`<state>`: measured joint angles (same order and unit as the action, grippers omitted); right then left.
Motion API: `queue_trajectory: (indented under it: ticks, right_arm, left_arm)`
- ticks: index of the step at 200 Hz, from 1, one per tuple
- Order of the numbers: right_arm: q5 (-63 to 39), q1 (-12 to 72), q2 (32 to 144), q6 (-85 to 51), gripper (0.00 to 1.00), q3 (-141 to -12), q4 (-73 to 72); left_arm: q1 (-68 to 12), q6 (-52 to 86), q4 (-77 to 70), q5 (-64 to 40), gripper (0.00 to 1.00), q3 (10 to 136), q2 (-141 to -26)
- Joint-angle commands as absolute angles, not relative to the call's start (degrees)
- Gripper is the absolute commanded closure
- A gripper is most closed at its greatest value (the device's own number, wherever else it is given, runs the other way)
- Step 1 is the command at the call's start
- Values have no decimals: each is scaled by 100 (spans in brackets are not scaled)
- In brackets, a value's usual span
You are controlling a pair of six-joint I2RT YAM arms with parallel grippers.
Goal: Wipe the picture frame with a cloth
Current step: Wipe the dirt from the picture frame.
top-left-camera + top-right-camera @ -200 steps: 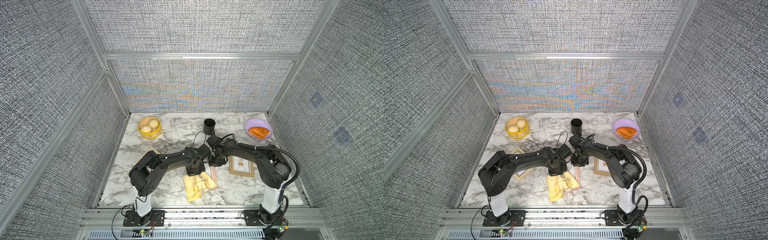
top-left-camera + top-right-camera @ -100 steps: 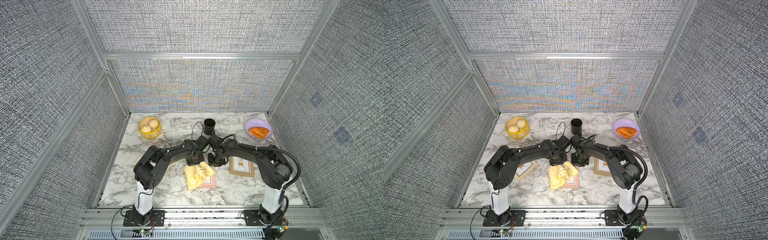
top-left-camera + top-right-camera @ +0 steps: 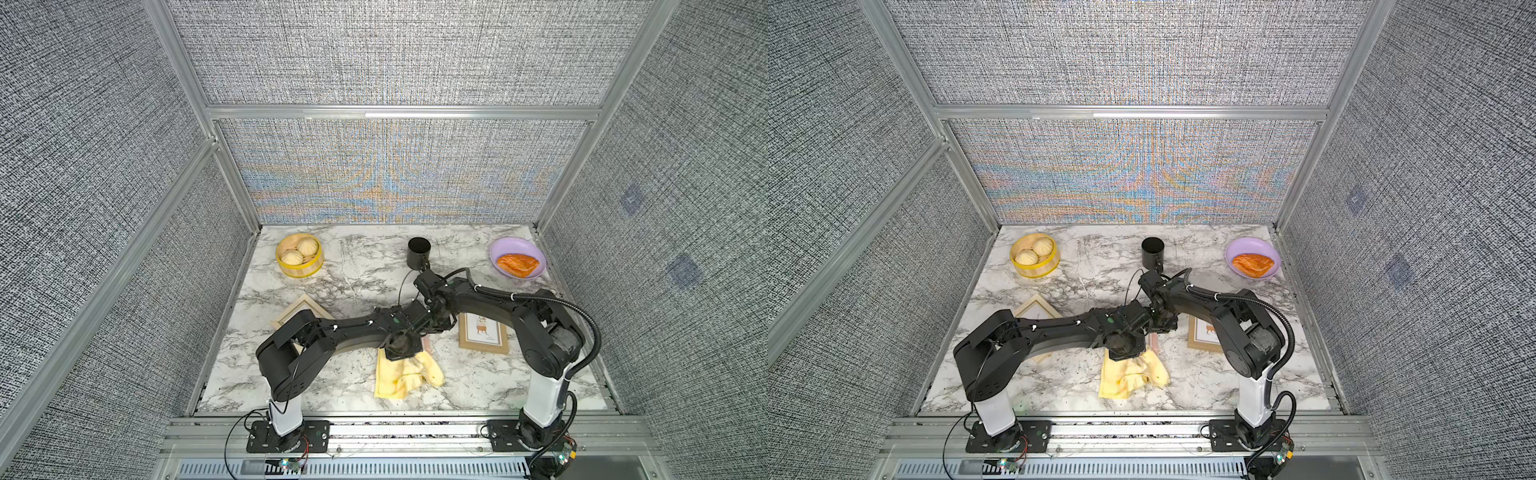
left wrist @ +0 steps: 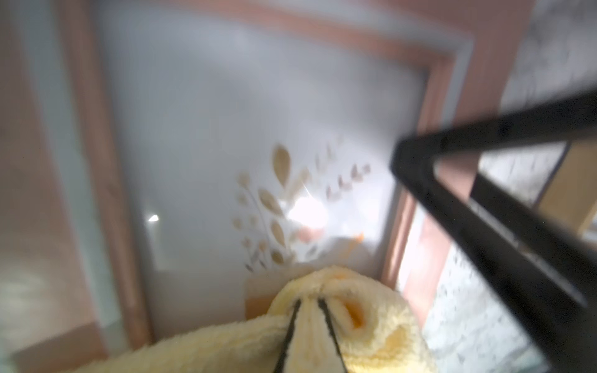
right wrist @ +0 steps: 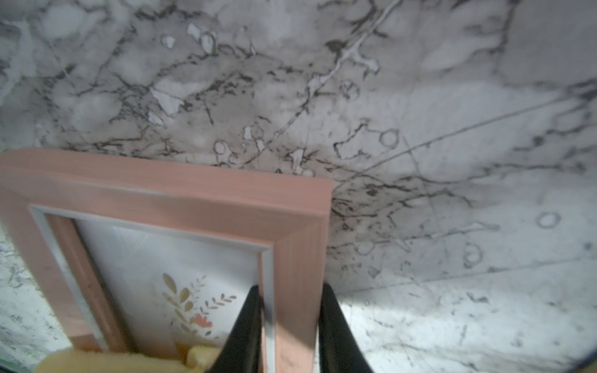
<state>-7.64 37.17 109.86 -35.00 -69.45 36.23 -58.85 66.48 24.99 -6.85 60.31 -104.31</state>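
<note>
The picture frame (image 5: 193, 197) is pink with a leaf print and lies flat mid-table; in both top views only a sliver (image 3: 425, 341) (image 3: 1154, 341) shows beside the arms. My right gripper (image 5: 289, 289) is shut on its side rail, one finger on the glass side and one outside. The pale yellow cloth (image 4: 355, 339) is bunched in my left gripper (image 4: 309, 302), which is shut on it and rests on the near part of the frame's glass (image 4: 226, 129). From above, the cloth (image 3: 405, 374) (image 3: 1131, 372) trails toward the table's front edge.
A wood-framed picture (image 3: 483, 334) lies right of the arms, and a pale frame (image 3: 301, 309) sits partly under the left arm. At the back stand a bamboo steamer of buns (image 3: 299, 254), a black cup (image 3: 419, 252) and a purple plate with an orange pastry (image 3: 517, 259).
My left gripper carried the cloth away from the front edge over the frame, then drew it back toward the front. The right gripper stayed put on the frame.
</note>
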Motion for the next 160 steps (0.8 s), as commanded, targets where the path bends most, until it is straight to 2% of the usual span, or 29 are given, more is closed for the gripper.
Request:
queue_trajectory:
  ticks: [1,74,115,160]
  right_arm:
    - [-510,3742,11237,-3498,88,-6851,4079]
    - [-509,3743,11199,-3512,88,-6739,4062]
    - [-501,3748,11125,-3564,88,-6601,4005]
    - [-483,3753,11101,-3573,88,-6653,4022]
  left_arm:
    - [-5946,7117,3290,-1173,100,5656,-10461]
    - [-4939,6762,3043,-172,100,6589,-10706]
    - [-4675,6360,3133,-112,100,7206,-11084]
    - [-4807,6516,3226,-342,100,6517,-10910]
